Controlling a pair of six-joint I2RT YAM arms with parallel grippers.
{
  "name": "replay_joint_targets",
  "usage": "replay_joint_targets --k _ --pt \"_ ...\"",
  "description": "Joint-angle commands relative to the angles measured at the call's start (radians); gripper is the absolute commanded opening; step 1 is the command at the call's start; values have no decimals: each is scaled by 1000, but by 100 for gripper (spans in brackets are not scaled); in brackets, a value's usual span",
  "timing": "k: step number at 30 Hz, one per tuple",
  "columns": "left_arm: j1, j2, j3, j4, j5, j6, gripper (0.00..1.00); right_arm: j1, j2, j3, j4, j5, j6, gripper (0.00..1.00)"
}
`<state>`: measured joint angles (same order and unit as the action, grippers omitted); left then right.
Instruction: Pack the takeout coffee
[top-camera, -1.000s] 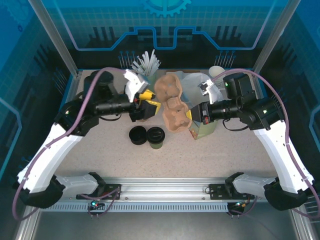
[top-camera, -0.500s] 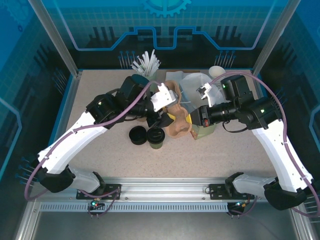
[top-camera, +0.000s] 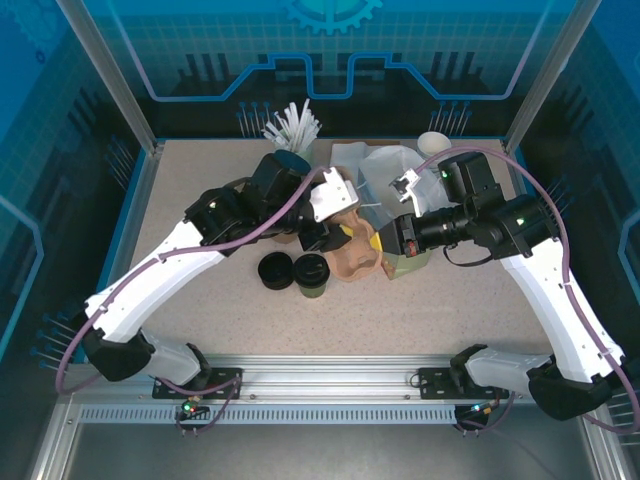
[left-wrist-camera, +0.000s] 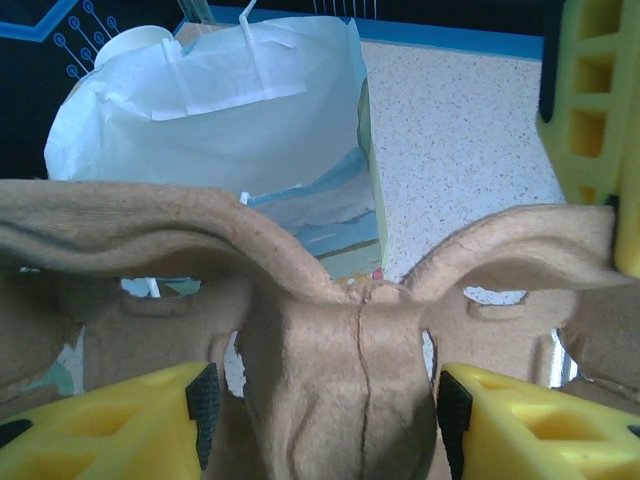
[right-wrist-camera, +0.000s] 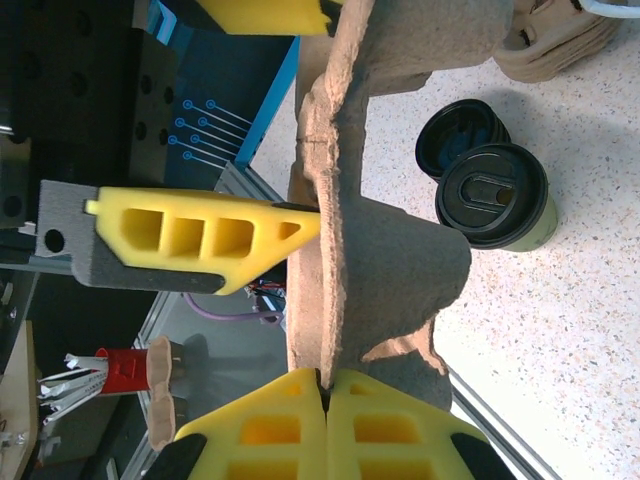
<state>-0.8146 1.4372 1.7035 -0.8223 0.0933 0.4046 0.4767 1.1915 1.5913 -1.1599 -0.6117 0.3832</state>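
Coffee first: the small olive-green paper cup with the round black plastic lid (top-camera: 312, 272) stands upright on the speckled table (top-camera: 450, 300). It sits around the table's middle, a little toward the near edge, and touches a loose round black lid (top-camera: 275, 270) on its left. Just behind it, the brown moulded-pulp cup carrier (top-camera: 350, 250) sits between your two arms. Your right claw (right-wrist-camera: 323, 385) is clenched, its yellow fingers pinching the carrier's thin edge wall. Your left claw (left-wrist-camera: 330, 400) is released: its yellow fingers (left-wrist-camera: 110, 430) straddle the carrier's middle ridge, with a slim gap showing on each side. Beyond the carrier, toward the far edge, the white paper bag (left-wrist-camera: 200, 120) stands upright.
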Motion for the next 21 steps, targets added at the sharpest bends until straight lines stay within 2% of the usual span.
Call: replay_joint_targets --k 1,16,19,21 --pt "-8 14 -6 25 -5 28 61 -6 5 -2 -3 -31 -23 0" --pt "-8 24 -6 -1 2 30 47 -8 -6 18 -17 18 -53 0" --pt "-8 32 10 -12 2 19 46 -10 -14 17 -24 45 -58 5" --pt "-7 44 32 -31 2 9 45 -15 -21 15 -31 57 -63 14"
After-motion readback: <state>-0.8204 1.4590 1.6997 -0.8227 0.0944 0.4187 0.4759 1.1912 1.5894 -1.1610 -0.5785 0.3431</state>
